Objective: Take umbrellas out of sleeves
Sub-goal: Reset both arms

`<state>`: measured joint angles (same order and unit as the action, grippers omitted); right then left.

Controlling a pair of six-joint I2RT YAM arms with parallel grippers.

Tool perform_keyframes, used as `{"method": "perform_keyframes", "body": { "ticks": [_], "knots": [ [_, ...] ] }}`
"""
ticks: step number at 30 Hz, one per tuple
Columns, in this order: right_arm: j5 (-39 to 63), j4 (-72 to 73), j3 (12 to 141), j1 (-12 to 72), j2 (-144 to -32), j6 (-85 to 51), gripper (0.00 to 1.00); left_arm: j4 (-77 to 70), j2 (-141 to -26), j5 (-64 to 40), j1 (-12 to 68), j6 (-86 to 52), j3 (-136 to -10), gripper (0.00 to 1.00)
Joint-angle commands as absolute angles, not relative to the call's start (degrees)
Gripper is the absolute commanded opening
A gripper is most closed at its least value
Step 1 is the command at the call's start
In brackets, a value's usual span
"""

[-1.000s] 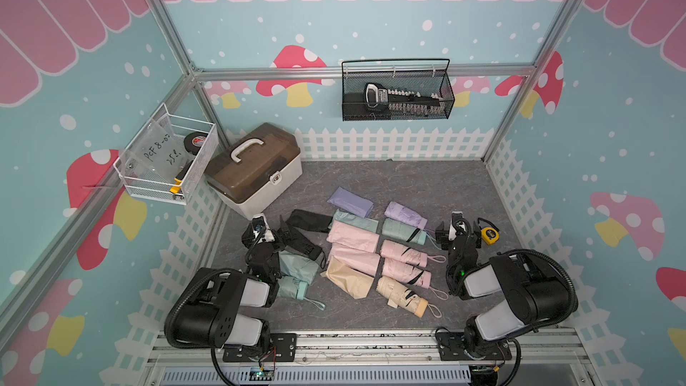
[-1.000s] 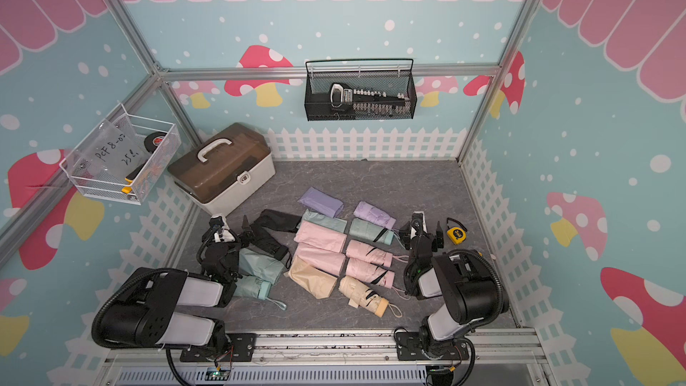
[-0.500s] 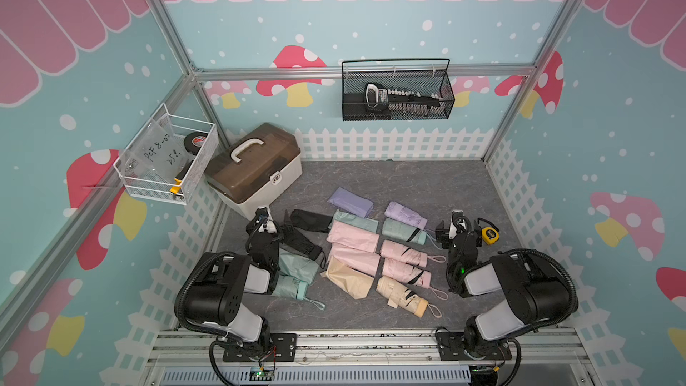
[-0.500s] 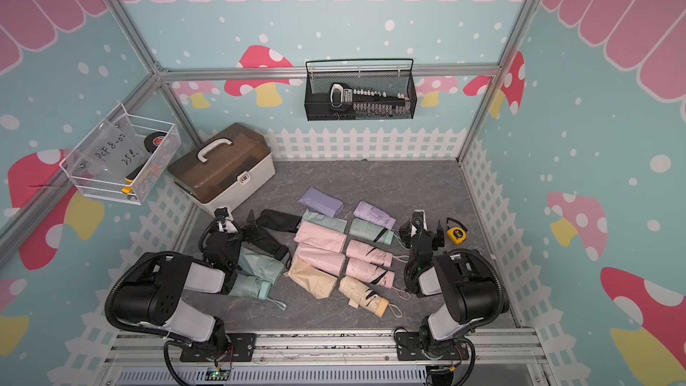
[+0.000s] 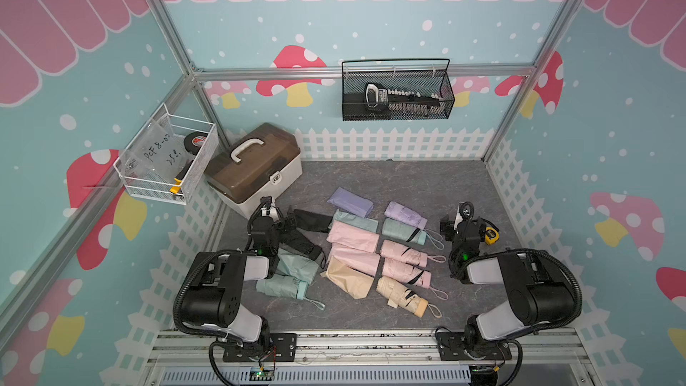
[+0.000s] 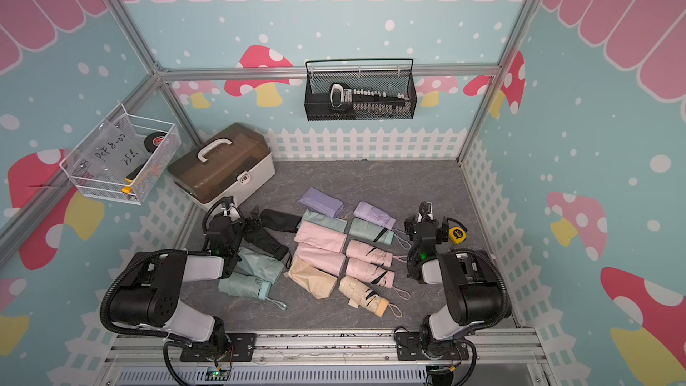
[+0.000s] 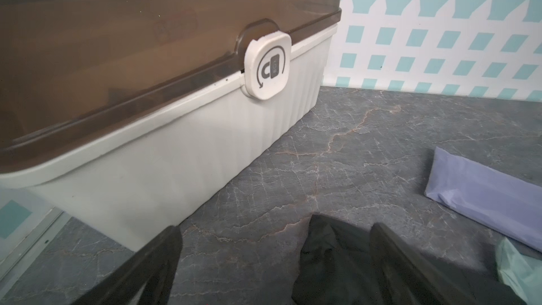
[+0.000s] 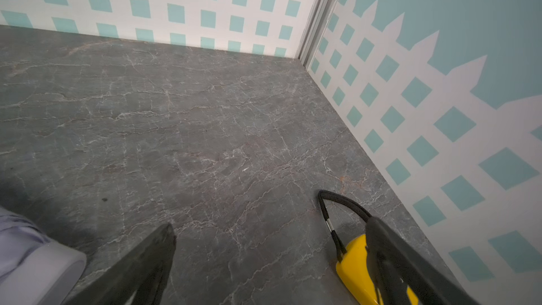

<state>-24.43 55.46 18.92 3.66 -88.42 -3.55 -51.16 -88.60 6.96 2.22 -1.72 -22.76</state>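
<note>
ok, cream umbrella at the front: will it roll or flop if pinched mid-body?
Probably rolls a little: the cream umbrella is a roundish bundle lying on its side. Likely stiff lengthwise, though the pleated fabric may squash. Its handle looks solid, so that end may dip.

Grey marble-patterned tabletop [image 5: 408, 183]: brown-lidded white plastic box [image 5: 256, 168] back-left; pleated pastel and black folded umbrellas [image 5: 402, 254], flat fabric sleeves [image 5: 352, 235] centre; yellow tape measure [image 5: 490, 233] right.

Floor [image 5: 408, 180] lies open behind the umbrellas [image 5: 404, 215]; storage box [image 5: 256, 168] blocks the left.
</note>
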Motion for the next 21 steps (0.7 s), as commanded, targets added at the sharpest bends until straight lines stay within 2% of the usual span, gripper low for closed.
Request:
{"method": "perform_keyframes", "body": {
  "ticks": [1,21],
  "knots": [
    [-22.49,54.23,19.65,3.13,-87.31,-4.83,0.99,-50.81,-87.89,5.48,1.93,-0.76,-22.19,0.99],
    [-22.62,54.74,19.34,3.36,-87.09,-4.39,0.99,-50.59,-87.89,6.04,2.00,-1.05,-22.32,0.99]
  ]
}}
